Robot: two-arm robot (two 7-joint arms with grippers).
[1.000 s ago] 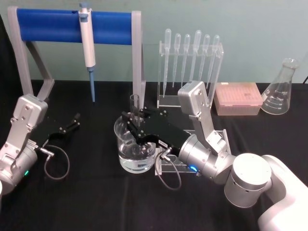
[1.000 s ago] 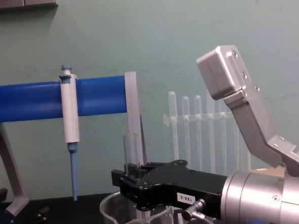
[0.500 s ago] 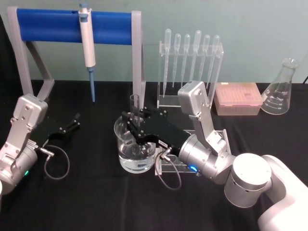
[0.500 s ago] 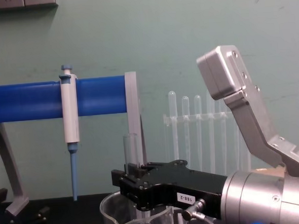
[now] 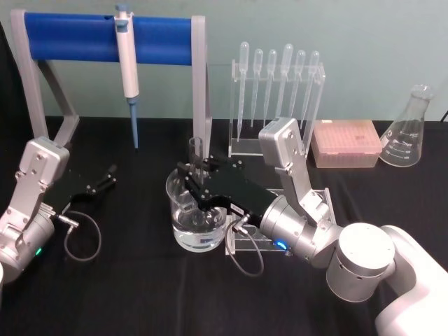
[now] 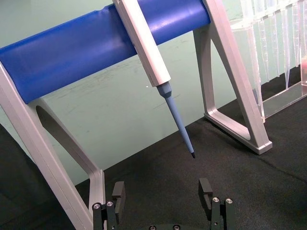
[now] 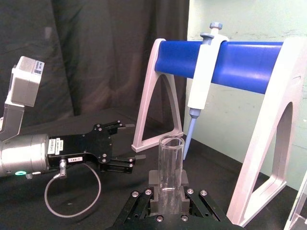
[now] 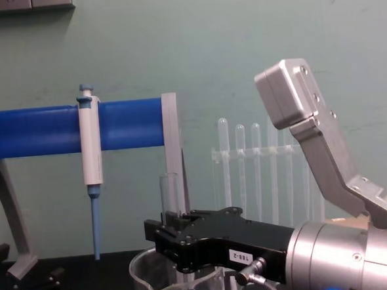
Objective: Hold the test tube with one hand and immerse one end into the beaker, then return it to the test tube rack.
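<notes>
My right gripper (image 5: 199, 176) clamps the test tube (image 5: 197, 149) upright in the beaker (image 5: 183, 234), centre frame, tip seemingly submerged. My left gripper (image 6: 162, 190) sits open, frame left.

One test tube (image 5: 197, 150) and one beaker (image 5: 183, 231) are at the centre. Six plastic pipettes (image 5: 287, 70) hang in one clear pipette rack (image 5: 241, 148) at 12 o'clock. One pipettor (image 5: 127, 63) hangs on one blue-barred stand (image 5: 70, 36) at 11 o'clock. One pink tip box (image 5: 346, 143) and one Erlenmeyer flask (image 5: 407, 133) sit at 2 o'clock. One clear test tube rack (image 5: 246, 241) lies at 3 o'clock of the beaker. There are two grippers: the left gripper (image 5: 110, 173) at 9 o'clock and the right gripper (image 5: 194, 175) at the beaker.
</notes>
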